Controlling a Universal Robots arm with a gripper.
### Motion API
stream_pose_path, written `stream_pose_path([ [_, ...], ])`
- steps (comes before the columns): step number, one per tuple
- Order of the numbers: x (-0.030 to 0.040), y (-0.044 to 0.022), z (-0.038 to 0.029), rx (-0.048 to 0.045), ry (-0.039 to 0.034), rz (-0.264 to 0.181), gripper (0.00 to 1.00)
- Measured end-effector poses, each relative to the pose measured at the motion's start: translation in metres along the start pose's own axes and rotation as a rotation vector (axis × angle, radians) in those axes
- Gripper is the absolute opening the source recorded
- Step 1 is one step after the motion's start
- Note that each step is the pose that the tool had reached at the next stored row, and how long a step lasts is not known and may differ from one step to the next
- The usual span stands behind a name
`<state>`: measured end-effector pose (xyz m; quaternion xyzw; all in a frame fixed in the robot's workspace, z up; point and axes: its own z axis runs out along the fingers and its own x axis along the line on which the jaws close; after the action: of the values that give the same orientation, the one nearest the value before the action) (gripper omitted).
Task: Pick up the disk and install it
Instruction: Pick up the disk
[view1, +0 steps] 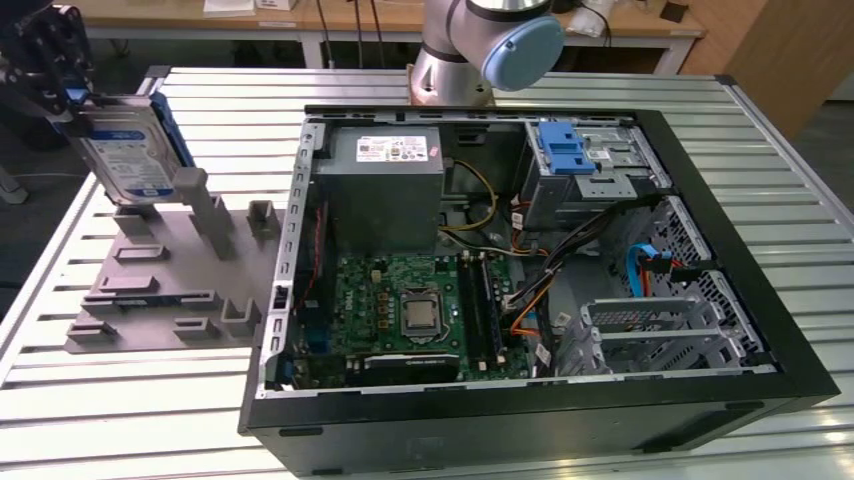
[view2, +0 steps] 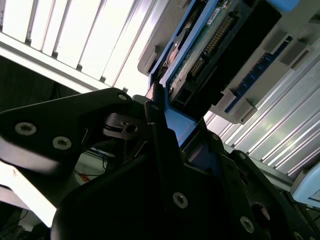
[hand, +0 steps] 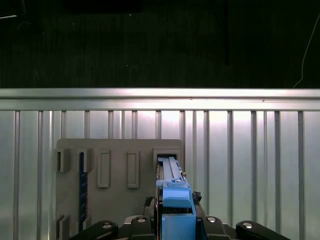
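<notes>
One disk (view1: 127, 150), a flat rectangular silver-grey metal hard drive in a blue plastic carrier frame, is pinched at its upper edge by the black gripper (view1: 67, 98) at the exterior view's left. It stands upright and slightly tilted over the far end of a matte grey moulded fixture plate (view1: 160, 300) with rectangular slots and posts. Whether its lower edge touches the plate I cannot tell. Its label is blue and white and glossy; the print I cannot make out. In the second wrist view the disk (view2: 200, 55) shows a green circuit board with a row of connector pins, and the gripper (view2: 170, 117) is clamped on the blue frame. In the first wrist view the disk (hand: 175, 192) is edge-on above the gripper (hand: 175, 225), over the plate (hand: 117, 200). The ribbed aluminium table (view1: 134, 400) also carries an open black steel computer case (view1: 534, 430) with a green motherboard (view1: 400, 300), well apart from the disk.
</notes>
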<state>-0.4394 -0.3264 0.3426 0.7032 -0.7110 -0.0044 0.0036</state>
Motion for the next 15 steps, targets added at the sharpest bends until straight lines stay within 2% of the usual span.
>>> stream_pose_path([
  [15,0.0000,0.0000,-0.0035,0.0000,0.0000,0.000,0.36],
])
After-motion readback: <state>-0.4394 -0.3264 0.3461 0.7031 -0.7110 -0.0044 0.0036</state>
